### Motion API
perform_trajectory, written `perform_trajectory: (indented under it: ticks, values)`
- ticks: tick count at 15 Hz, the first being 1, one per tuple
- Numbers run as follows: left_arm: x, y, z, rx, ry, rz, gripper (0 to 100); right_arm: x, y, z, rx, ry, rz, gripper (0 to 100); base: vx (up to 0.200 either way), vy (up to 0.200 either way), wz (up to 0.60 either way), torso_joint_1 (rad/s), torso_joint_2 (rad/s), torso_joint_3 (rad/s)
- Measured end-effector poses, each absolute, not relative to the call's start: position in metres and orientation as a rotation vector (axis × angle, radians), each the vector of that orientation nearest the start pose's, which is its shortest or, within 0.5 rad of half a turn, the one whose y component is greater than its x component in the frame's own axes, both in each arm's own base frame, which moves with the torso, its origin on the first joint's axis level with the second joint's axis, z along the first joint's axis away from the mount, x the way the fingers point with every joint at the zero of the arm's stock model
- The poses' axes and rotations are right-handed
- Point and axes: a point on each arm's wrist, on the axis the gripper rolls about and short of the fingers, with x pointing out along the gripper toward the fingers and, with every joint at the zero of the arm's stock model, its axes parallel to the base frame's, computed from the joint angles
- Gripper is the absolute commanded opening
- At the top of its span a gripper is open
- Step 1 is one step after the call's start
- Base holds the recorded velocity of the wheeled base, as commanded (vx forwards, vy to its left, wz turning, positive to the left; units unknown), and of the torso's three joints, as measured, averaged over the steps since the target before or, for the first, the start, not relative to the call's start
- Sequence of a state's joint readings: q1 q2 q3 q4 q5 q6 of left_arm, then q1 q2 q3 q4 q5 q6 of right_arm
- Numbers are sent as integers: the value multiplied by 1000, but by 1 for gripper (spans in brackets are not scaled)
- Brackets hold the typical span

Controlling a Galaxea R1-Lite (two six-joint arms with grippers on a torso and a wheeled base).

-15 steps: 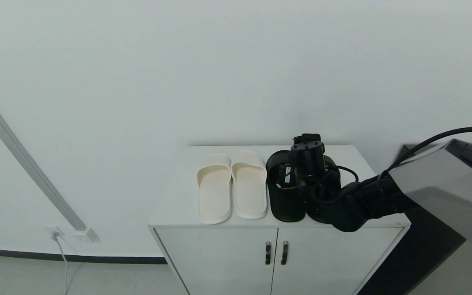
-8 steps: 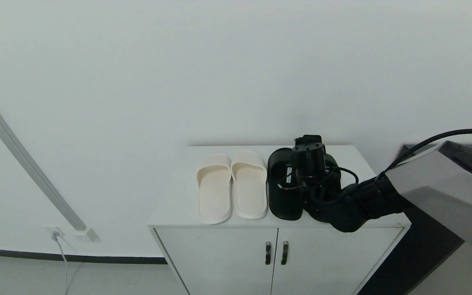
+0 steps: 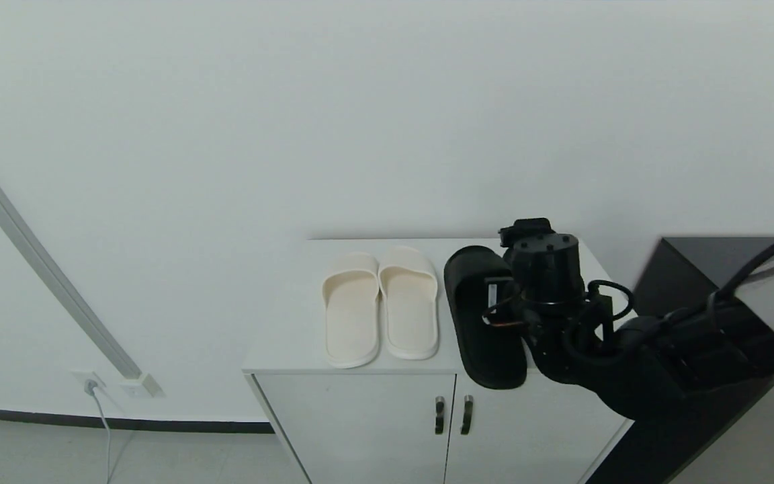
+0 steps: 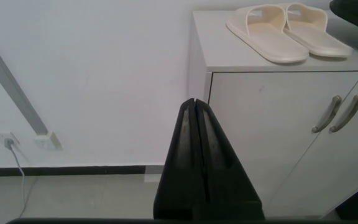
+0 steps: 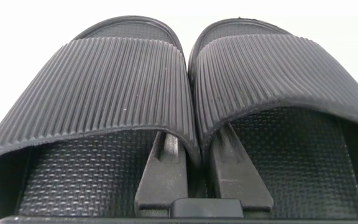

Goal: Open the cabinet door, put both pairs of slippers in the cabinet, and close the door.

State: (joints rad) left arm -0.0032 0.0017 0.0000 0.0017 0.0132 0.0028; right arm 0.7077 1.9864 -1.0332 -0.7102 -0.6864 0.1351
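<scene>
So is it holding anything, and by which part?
The right pincer holds the black slippers, one finger inside each, pinching their adjoining inner edges under the straps. The left pincer is shut, empty.

White wall, grey floor (dark skirting between), plugged socket.

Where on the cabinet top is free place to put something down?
Bare strip of cabinet top left of the white slippers, and a narrow one behind them by the wall. Crowded at right: black slippers and right gripper.

One slipper pair lies on the cabinet, left of the other pair
</scene>
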Motion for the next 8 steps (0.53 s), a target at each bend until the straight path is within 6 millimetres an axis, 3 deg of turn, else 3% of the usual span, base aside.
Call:
perform_trajectory:
  ticks: [8]
  values:
    - [-23,0,75,0,3,12,0,186,185,176,-42,269,611,0,0,0,0,0,0,0]
